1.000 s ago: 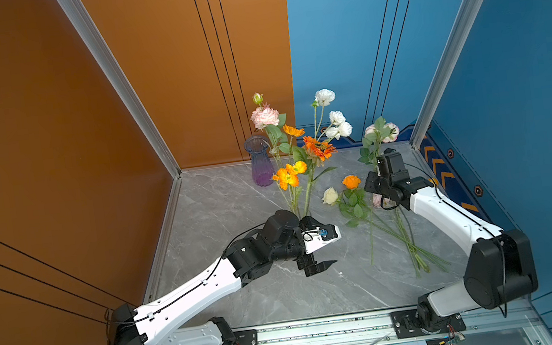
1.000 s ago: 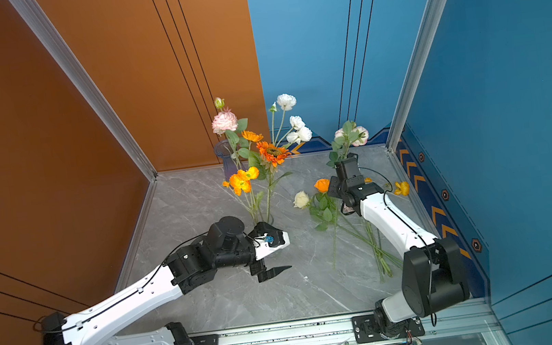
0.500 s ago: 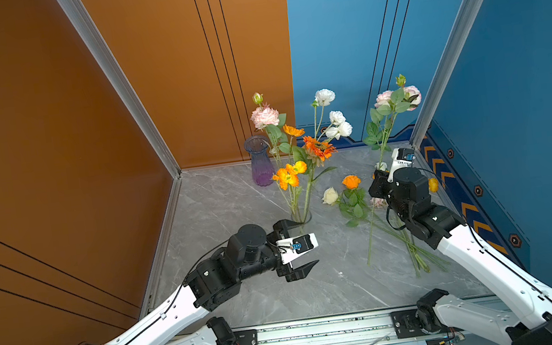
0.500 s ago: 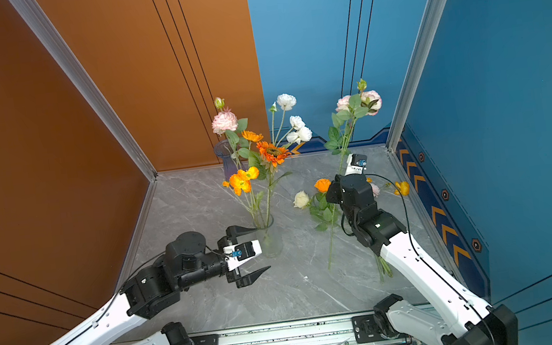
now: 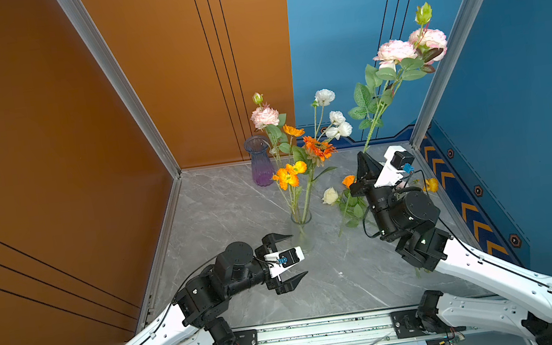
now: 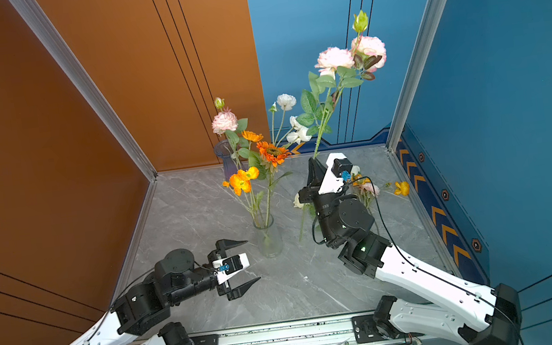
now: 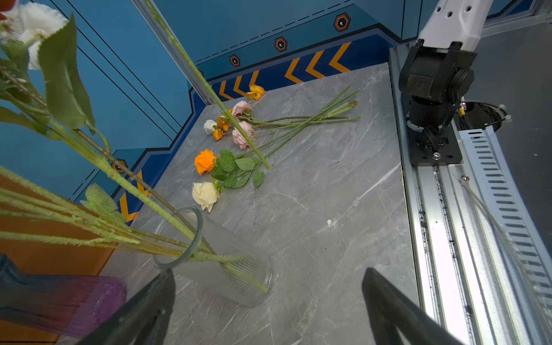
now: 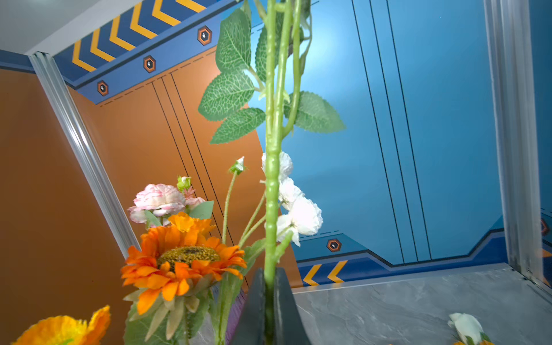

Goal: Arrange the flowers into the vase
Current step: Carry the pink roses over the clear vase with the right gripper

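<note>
One pink flower stem point(image 8: 271, 191), blooms up, in the right end effector point(image 8: 269, 286)

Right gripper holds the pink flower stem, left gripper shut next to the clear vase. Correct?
No. The left gripper is open, fingers spread wide next to the clear vase, as both top views show. The right gripper does hold the pink flower stem.

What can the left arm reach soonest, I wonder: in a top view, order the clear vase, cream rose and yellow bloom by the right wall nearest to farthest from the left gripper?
1. clear vase, just ahead of the open left gripper.
2. cream rose, lying mid-table.
3. yellow bloom, by the right wall.
</note>
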`<control>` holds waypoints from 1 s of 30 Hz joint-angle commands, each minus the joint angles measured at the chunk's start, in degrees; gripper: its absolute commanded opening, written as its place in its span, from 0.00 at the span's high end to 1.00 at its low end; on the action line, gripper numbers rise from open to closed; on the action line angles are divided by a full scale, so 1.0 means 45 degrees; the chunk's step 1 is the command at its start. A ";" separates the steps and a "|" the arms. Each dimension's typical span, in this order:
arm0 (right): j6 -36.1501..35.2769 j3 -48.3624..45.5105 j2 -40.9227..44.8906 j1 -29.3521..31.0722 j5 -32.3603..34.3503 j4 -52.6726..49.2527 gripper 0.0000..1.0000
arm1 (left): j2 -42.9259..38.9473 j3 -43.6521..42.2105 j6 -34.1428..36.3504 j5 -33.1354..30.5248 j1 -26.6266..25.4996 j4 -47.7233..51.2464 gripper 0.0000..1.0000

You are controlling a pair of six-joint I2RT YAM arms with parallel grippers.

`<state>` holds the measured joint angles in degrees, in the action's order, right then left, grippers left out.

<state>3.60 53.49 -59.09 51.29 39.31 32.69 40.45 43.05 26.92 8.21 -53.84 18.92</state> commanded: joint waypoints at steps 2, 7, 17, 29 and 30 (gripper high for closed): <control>-0.2008 0.0894 -0.0500 0.1040 -0.0009 0.3200 1.00 | -0.0006 0.0201 -0.0296 0.0542 0.0206 -0.0046 0.02; -0.3342 0.1559 -0.1244 0.2176 -0.0044 0.4536 1.00 | 0.0035 0.0202 -0.0282 0.0657 0.0262 -0.0020 0.02; -0.4927 0.1447 -0.3194 0.2634 -0.0338 0.8479 1.00 | 0.0192 0.0222 -0.0283 0.0743 0.0291 0.0025 0.02; -0.5894 0.0964 -0.5283 0.2705 -0.0294 1.0783 1.00 | 0.0294 0.0222 -0.0257 0.0666 0.0344 0.0129 0.02; -0.5914 0.0964 -0.5404 0.2689 -0.0297 1.0784 1.00 | 0.0282 0.0236 -0.0240 0.0651 0.0336 0.0143 0.02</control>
<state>-20.32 58.46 -82.24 63.40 38.81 76.20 41.91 43.05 26.50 10.52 -52.86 18.98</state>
